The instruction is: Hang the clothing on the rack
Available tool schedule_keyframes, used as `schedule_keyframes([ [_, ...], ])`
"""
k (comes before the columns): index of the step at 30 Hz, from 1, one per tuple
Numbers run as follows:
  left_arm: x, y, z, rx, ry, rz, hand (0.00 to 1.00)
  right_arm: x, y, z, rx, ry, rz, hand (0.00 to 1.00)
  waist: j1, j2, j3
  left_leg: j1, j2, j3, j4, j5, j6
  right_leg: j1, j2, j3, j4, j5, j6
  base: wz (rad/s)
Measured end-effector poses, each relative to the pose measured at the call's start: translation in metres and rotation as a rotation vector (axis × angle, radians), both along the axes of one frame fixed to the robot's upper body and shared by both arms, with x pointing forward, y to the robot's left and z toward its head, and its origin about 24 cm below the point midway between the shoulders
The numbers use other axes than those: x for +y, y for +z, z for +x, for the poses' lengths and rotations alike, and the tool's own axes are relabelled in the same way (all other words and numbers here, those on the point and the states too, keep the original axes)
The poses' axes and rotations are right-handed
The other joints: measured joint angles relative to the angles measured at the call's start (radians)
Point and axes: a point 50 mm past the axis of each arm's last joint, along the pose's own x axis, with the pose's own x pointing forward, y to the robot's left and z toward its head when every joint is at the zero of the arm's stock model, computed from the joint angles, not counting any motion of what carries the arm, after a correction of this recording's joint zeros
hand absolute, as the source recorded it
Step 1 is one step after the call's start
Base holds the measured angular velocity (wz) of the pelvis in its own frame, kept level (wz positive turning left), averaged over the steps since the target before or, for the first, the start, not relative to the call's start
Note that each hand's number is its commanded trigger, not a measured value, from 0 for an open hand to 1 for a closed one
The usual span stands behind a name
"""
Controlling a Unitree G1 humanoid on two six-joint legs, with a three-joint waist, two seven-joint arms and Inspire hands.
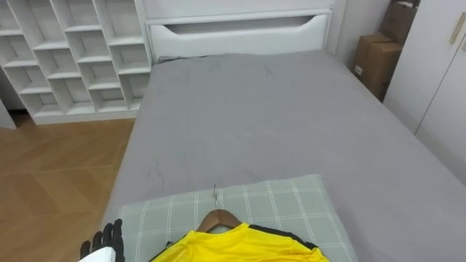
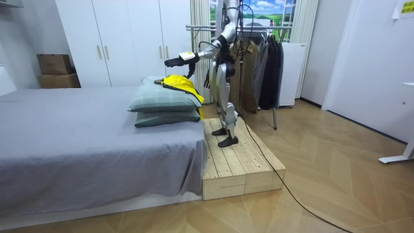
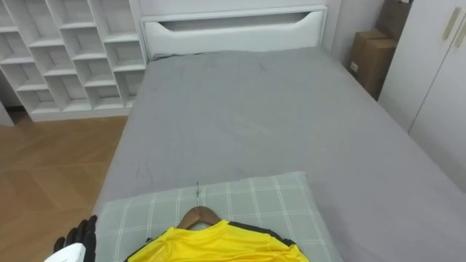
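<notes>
Shirt: your yellow shirt (image 1: 240, 249) lies on a wooden hanger (image 1: 218, 217), on top of the checked pillow (image 1: 291, 200) at the near end of the grey bed (image 1: 277, 116).
Shirt to hand: it sits to the right of your left hand (image 1: 105, 240), near but apart.
Left hand: low at the pillow's left corner, fingers straight and spread, holding nothing. The room view shows it raised clear of the pillow.
Stance: you stand on the wooden platform (image 2: 242, 165), facing the bed.
</notes>
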Motion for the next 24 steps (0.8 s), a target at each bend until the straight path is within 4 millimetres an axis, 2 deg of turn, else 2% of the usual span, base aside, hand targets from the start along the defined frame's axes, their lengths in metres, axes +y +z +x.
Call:
schedule_keyframes([
  [5, -0.002, 0.002, 0.006, 0.013, -0.012, -0.001, 0.0, -0.005, 0.0, -0.006, 0.023, -0.003, -0.027, 0.0, -0.001, 0.001, -0.0004, -0.009, 0.0, 0.001, 0.002, 0.0, 0.0, -0.008, -0.001, 0.0, 0.006, 0.0, 0.0, 0.0],
  [8, -0.003, 0.005, 0.014, 0.011, -0.02, -0.001, 0.0, -0.008, 0.001, -0.012, 0.04, -0.007, -0.042, 0.0, -0.001, 0.006, -0.0037, -0.016, 0.0, 0.004, 0.005, 0.0, 0.001, -0.017, 0.0, 0.004, 0.008, 0.001, 0.0, -0.02],
  [10, -0.004, 0.007, 0.018, 0.006, -0.024, -0.002, 0.0, -0.011, 0.001, -0.018, 0.059, 0.01, -0.056, 0.0, -0.004, 0.012, -0.007, -0.015, 0.001, 0.005, 0.005, 0.0, 0.001, -0.017, 0.0, 0.004, 0.008, 0.001, 0.0, 0.0],
  [13, -0.003, 0.008, 0.028, 0.014, -0.024, 0.001, 0.0, -0.015, 0.001, -0.024, 0.119, 0.07, -0.083, 0.0, -0.004, 0.018, -0.0067, -0.013, 0.001, 0.01, 0.004, 0.0, 0.001, -0.018, 0.001, 0.007, 0.011, 0.001, 0.0, -0.04],
  [18, -0.001, 0.001, 0.025, 0.066, -0.009, 0.009, 0.0, -0.016, 0.0, -0.036, 0.211, 0.154, -0.094, 0.0, -0.024, 0.008, -0.0002, -0.014, 0.003, 0.017, 0.002, 0.0, 0.0, -0.022, 0.003, 0.016, 0.017, 0.0, -0.001, -0.06],
  [21, 0.0, 0.001, 0.027, 0.069, -0.009, 0.008, 0.0, -0.014, 0.0, -0.043, 0.255, 0.183, -0.09, 0.0, -0.027, -0.007, 0.0082, -0.016, 0.005, 0.03, 0.002, 0.0, 0.0, -0.034, 0.004, 0.031, 0.026, 0.0, -0.001, -0.11],
  [24, -0.001, 0.003, 0.031, 0.07, -0.016, 0.004, 0.0, -0.013, -0.001, -0.048, 0.285, 0.2, -0.086, 0.0, -0.027, -0.02, 0.006, -0.016, 0.005, 0.032, 0.002, 0.0, 0.0, -0.038, 0.004, 0.034, 0.026, 0.0, -0.001, -0.01],
])
